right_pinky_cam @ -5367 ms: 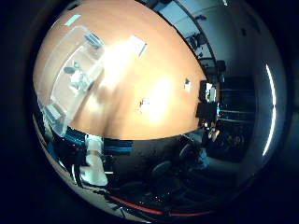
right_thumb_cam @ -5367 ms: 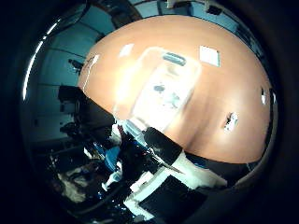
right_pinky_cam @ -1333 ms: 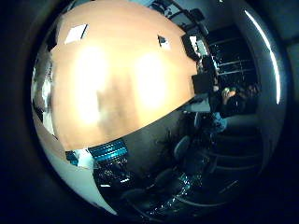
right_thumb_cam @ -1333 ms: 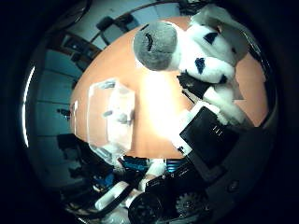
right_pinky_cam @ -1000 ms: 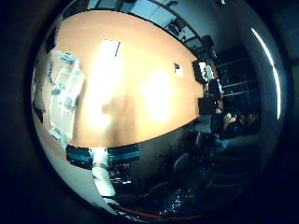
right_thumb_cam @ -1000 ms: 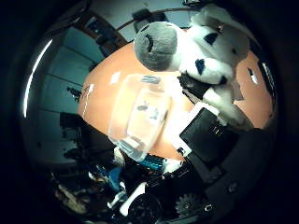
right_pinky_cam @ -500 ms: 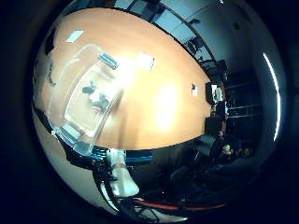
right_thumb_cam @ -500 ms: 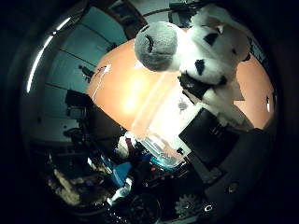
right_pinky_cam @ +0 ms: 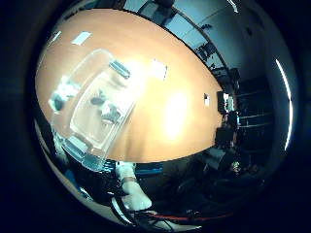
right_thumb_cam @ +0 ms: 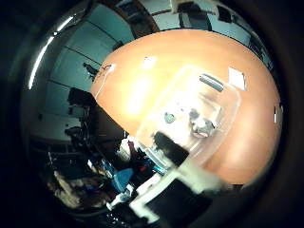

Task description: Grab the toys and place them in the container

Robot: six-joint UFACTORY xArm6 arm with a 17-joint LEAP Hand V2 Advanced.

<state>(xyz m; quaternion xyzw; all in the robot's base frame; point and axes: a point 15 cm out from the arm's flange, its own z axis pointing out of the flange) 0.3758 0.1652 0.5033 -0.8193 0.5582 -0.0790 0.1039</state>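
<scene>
Since half a second earlier the plush toy that filled the thumb-side view beside the palm is gone from that view, and the clear container (right_thumb_cam: 199, 114) now shows mostly unobstructed beneath the hand. In the little-finger view a blurred grey and white shape (right_pinky_cam: 60, 94) sits at the container's left long side, inside or just over the wall; it may be the released toy, but this cannot be confirmed. The container rests on the orange table (right_pinky_cam: 170, 111), with small dark and pale items (right_pinky_cam: 108, 110) lying on its floor. Its long axis runs between the two handled ends, one close to the table edge. The container lies directly below the palm, so any drop from here would fall within its walls, as judged. The hand (right_thumb_cam: 180, 166) shows only as blurred white and black parts at the view's edge; whether its fingers are spread or curled cannot be told. No other toy is visible on the table surface in either view.
</scene>
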